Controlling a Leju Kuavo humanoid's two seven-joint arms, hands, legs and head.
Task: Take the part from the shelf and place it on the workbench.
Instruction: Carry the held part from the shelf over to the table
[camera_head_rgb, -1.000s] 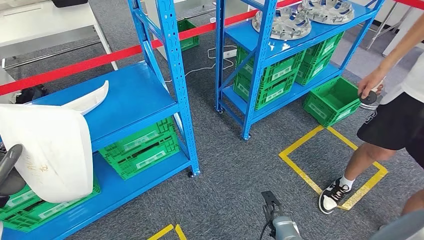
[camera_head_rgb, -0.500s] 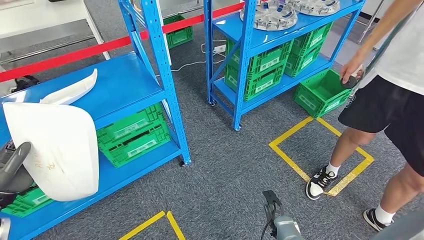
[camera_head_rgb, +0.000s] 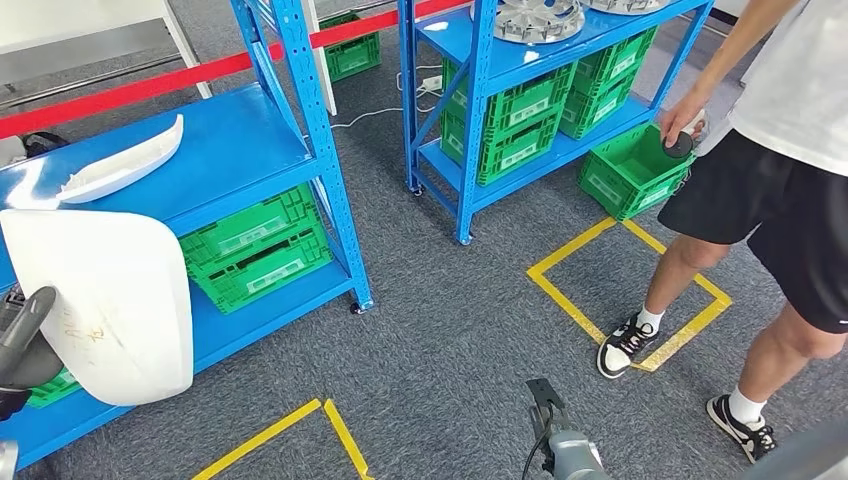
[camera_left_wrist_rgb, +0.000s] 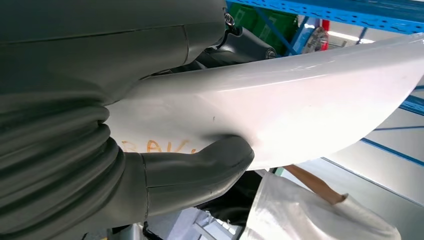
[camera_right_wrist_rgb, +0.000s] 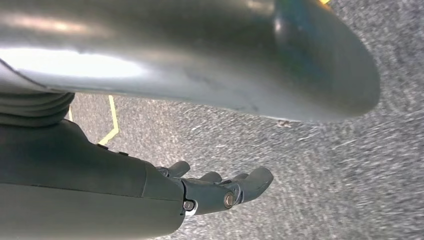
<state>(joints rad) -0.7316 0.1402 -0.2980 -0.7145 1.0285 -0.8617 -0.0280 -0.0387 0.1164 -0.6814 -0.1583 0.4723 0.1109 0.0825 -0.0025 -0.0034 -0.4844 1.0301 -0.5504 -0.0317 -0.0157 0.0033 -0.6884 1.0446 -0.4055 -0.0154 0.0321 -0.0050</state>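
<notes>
A large curved white part (camera_head_rgb: 110, 300) with orange writing is in my left hand (camera_head_rgb: 20, 345), held in front of the blue shelf (camera_head_rgb: 240, 140) at the lower left. In the left wrist view my thick grey thumb (camera_left_wrist_rgb: 200, 170) presses against the white part (camera_left_wrist_rgb: 300, 100). A second, narrower white part (camera_head_rgb: 120, 170) lies on the shelf's upper deck. My right hand (camera_right_wrist_rgb: 220, 192) hangs over the grey carpet, fingers loosely extended and holding nothing. My right arm (camera_head_rgb: 560, 450) comes in at the bottom edge.
A person (camera_head_rgb: 780, 200) in black shorts stands close on the right, beside a yellow taped square (camera_head_rgb: 630, 290). A second blue rack (camera_head_rgb: 460, 140) holds green crates and wheel covers (camera_head_rgb: 530, 15). A green crate (camera_head_rgb: 630, 170) sits on the floor. Red barrier tape (camera_head_rgb: 150, 85) runs behind.
The whole picture has shifted, so the camera has moved; the racks sit higher and further left. The person has stayed in place. The white part stays in my left hand.
</notes>
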